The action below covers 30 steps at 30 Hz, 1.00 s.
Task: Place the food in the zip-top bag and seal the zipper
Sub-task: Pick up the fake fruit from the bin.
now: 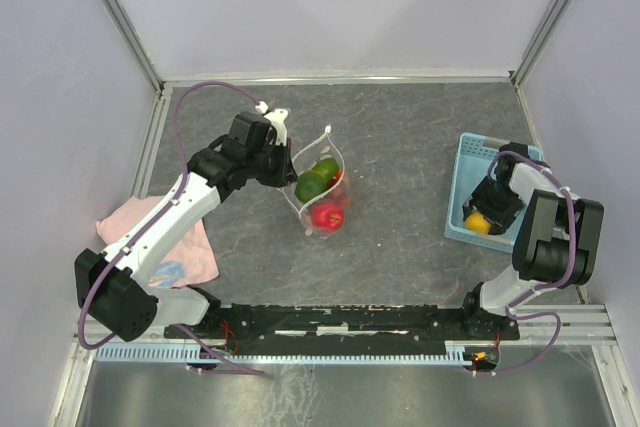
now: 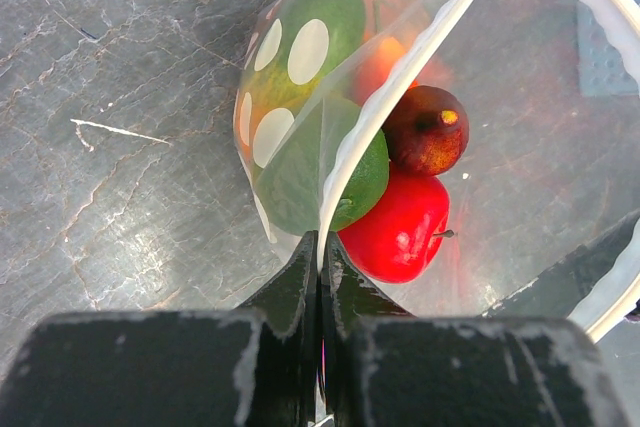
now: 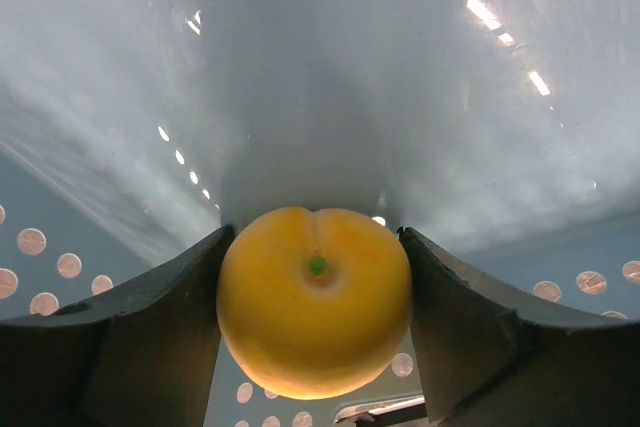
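Observation:
The clear zip-top bag (image 1: pixel 322 187) stands at mid table with its mouth open, holding green (image 1: pixel 313 183), red (image 1: pixel 328 214) and orange fruits. In the left wrist view it holds a green fruit (image 2: pixel 355 182), a red one (image 2: pixel 400 232) and a maroon one (image 2: pixel 425 129). My left gripper (image 2: pixel 321 247) is shut on the whitish zipper strip (image 2: pixel 400 67) at the bag's left edge. My right gripper (image 3: pixel 312 277) sits inside the light-blue basket (image 1: pixel 470 157) and is closing around a yellow fruit (image 3: pixel 313 302), which also shows in the top view (image 1: pixel 478 222).
A pink cloth (image 1: pixel 165 237) lies at the left under the left arm. The blue basket stands at the table's right side, near the right wall. Grey walls enclose the table on the far, left and right sides.

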{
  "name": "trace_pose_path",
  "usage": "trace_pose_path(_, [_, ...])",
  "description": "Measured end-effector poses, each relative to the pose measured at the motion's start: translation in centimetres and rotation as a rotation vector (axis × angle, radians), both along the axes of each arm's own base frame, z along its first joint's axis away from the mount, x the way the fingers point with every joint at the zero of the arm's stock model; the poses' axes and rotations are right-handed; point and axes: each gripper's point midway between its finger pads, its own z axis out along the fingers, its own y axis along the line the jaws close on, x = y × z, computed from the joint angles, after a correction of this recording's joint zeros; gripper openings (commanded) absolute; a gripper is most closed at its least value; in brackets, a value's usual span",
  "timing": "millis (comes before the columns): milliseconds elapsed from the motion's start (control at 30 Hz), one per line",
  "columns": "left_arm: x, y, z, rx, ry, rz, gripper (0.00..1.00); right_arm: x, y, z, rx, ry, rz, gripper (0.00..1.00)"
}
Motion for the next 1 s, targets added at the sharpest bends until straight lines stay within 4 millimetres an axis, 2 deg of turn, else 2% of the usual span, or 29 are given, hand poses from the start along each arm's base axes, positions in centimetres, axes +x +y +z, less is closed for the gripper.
trace_pose_path(200, [0.0,0.0,0.1,-0.001,-0.002,0.0,0.03,0.3,-0.1,0.7,-0.013,-0.032,0.001,0.53])
trace_pose_path(533, [-0.1,0.0,0.1,-0.004,-0.002,-0.002,0.03,1.4,0.9,4.8,-0.099,-0.162,0.073,0.48])
trace_pose_path(600, [-0.1,0.0,0.1,-0.004,-0.002,-0.003,0.03,1.8,1.0,6.2,-0.126,-0.193,0.089,0.47])
trace_pose_path(800, [-0.1,-0.1,0.1,-0.006,0.0,-0.005,0.03,4.0,3.8,11.9,-0.188,-0.355,0.203,0.45])
trace_pose_path(1000, [-0.1,-0.1,0.1,-0.006,0.0,-0.005,0.03,5.6,8.5,17.6,-0.185,-0.537,0.341,0.45])
